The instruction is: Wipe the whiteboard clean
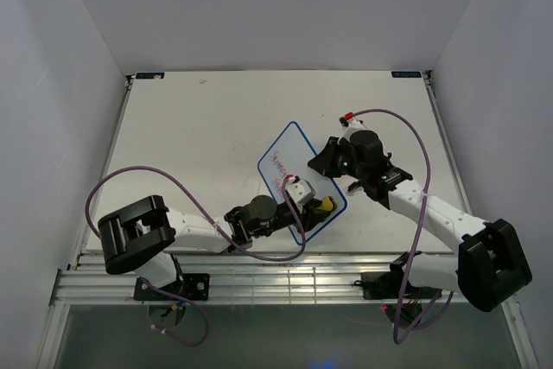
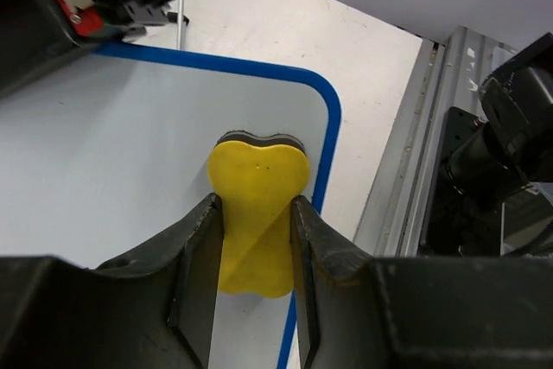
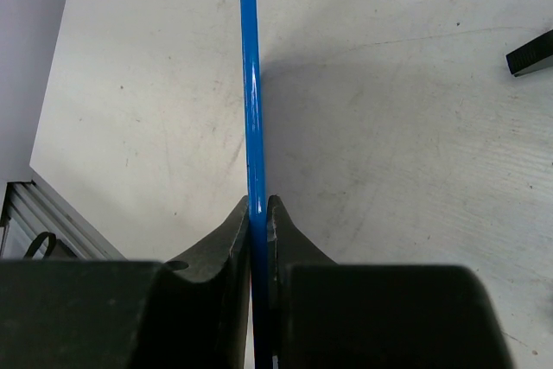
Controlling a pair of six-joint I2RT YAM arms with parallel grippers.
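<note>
The whiteboard (image 1: 294,146) is held tilted above the table, white with a blue rim and red-purple handwriting (image 1: 278,170) on its left part. My left gripper (image 1: 320,207) is shut on a yellow sponge (image 1: 327,205) at the board's near right corner. In the left wrist view the sponge (image 2: 257,192) sits between both fingers in front of the white board (image 2: 112,162), next to the blue rim (image 2: 331,123). My right gripper (image 1: 322,162) is shut on the board's right edge. In the right wrist view it (image 3: 259,209) pinches the blue rim (image 3: 250,75), seen edge-on.
A ribbed aluminium rail (image 1: 285,276) runs along the table's near edge, close to the sponge (image 2: 415,162). White walls enclose the table on three sides. Purple cables (image 1: 404,136) loop over both arms. A small black piece (image 3: 529,53) lies on the table by the board.
</note>
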